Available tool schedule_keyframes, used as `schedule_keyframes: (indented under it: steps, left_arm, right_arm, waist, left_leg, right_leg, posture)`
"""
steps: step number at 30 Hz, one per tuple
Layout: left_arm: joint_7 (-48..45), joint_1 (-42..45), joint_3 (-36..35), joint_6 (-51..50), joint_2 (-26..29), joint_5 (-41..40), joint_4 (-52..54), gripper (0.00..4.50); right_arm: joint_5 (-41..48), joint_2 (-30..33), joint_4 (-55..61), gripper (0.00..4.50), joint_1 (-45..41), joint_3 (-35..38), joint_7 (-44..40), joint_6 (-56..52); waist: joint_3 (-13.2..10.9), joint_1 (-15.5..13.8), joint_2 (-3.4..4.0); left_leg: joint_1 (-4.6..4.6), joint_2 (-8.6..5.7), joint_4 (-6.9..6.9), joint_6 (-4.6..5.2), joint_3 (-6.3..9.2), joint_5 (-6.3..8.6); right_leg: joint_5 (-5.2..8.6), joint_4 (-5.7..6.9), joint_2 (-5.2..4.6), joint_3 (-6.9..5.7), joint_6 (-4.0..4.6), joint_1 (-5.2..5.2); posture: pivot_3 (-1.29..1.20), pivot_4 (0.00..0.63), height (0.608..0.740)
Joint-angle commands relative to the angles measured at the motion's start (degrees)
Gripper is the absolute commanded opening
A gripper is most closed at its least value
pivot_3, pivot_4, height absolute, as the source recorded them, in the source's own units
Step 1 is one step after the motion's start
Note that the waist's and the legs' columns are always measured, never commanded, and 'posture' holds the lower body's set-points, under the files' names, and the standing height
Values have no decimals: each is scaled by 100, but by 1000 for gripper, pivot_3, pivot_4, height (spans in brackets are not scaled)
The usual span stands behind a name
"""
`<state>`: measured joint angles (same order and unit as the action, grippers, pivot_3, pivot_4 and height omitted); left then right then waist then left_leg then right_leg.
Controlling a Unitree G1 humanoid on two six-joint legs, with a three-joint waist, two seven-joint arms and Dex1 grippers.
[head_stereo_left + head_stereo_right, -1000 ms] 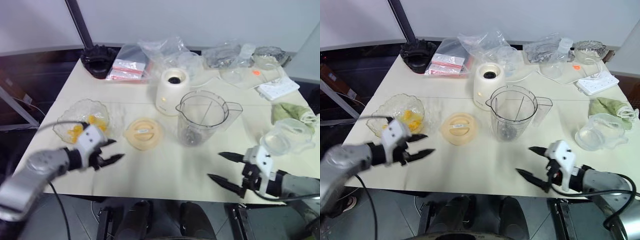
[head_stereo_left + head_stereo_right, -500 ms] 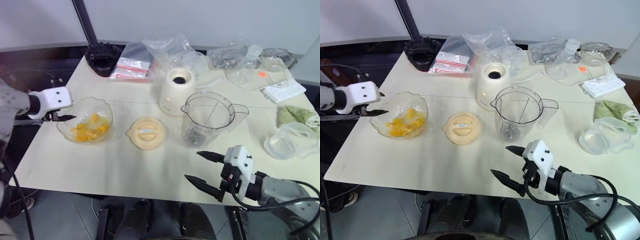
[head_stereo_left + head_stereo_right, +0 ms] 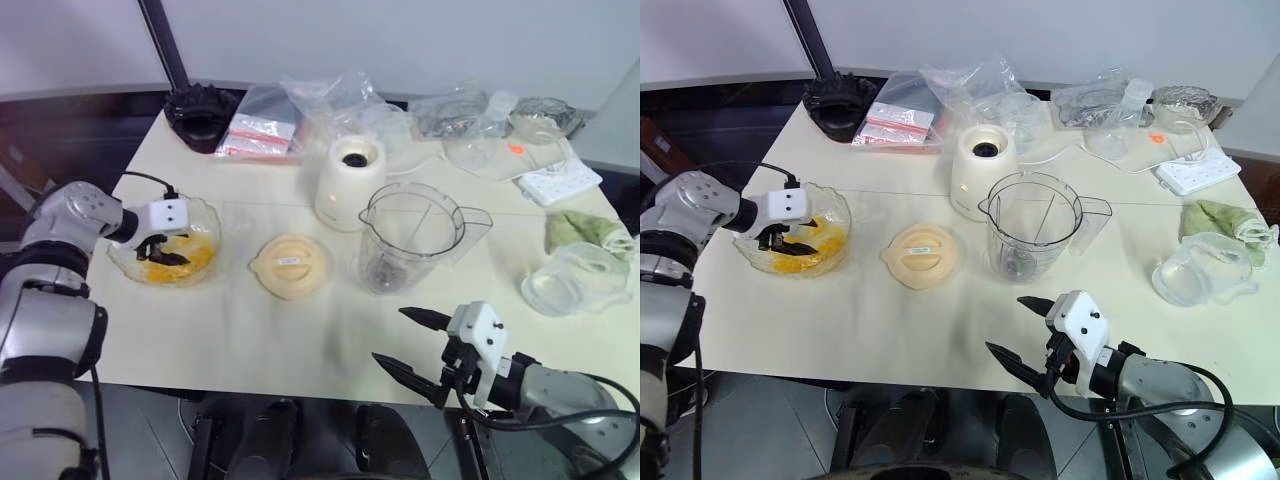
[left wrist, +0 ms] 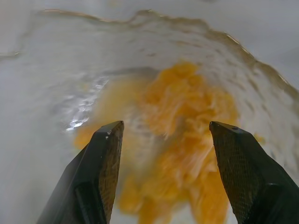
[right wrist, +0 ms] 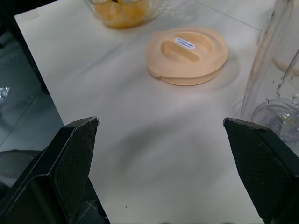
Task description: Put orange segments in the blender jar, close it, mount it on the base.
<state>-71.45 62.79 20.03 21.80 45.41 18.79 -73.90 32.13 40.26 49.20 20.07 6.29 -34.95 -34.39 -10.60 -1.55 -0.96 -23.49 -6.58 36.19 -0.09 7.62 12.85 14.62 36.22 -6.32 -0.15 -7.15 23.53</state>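
Swinging in from the frame's left edge, the left gripper (image 4: 161,135) is now dipping, fingers apart, into the scalloped clear glass bowl (image 3: 204,217) at centre-left, reaching for the glossy yellow-orange segments (image 4: 187,121); the right gripper (image 3: 408,342) is waiting spread wide at lower right.

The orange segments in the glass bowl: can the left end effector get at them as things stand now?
Probably yes. The left end effector hangs open just above the orange segments in the glass bowl, with nothing between its fingers and the fruit.

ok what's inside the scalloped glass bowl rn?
Orange segments piled in the glass bowl, with the left pincer open and dipped in over them. Any pieces under its fingers are hidden.
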Motion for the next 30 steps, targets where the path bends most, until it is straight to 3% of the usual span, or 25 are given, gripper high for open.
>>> schedule_keyframes:
  steps: [1, 14, 20, 28, 30]
  left_arm:
    - [370, 281, 66, -72, -67, 291, -114, 3045]
    - [880, 377, 146, -620, -573, 744, -348, 3045]
    - [717, 270, 109, -847, -609, 775, -396, 3045]
    - [1171, -32, -2, -1146, -850, 727, -427, 3045]
    - [1335, -86, -28, -1197, -892, 734, -433, 2518]
  right_arm:
    - [99, 25, 74, 4490, -143, 151, 56, -72]
    - [575, 263, 201, 4490, -734, 440, 186, -801]
    - [748, 274, 428, 4490, -743, 504, 400, -1059]
    - [742, 242, 517, 4490, -702, 473, 626, -1107]
    - [728, 245, 525, 4500, -670, 463, 638, -1083]
  waist:
    - [1, 17, -2]
    - [2, 113, -5]
    - [2, 98, -6]
    - [8, 91, -8]
    - [13, 87, -9]
  left_leg:
    - [0, 0, 1, 0, 0, 0]
    - [3, -1, 8, 1, 2, 0]
    - [4, -2, 10, 1, 2, 0]
    - [8, -2, 14, 1, 2, 0]
    - [11, -3, 15, 1, 2, 0]
  right_leg:
    - [-1, 0, 0, 0, -1, -1]
    - [-6, 8, 0, 0, -8, -6]
    - [-6, 11, 0, 0, -9, -6]
    - [-7, 15, -1, 0, -9, -10]
    - [-7, 15, -2, 0, -9, -13]
  posture:
    - [0, 150, 740]
    - [0, 150, 740]
    - [0, 150, 740]
    - [0, 150, 740]
    - [0, 150, 740]
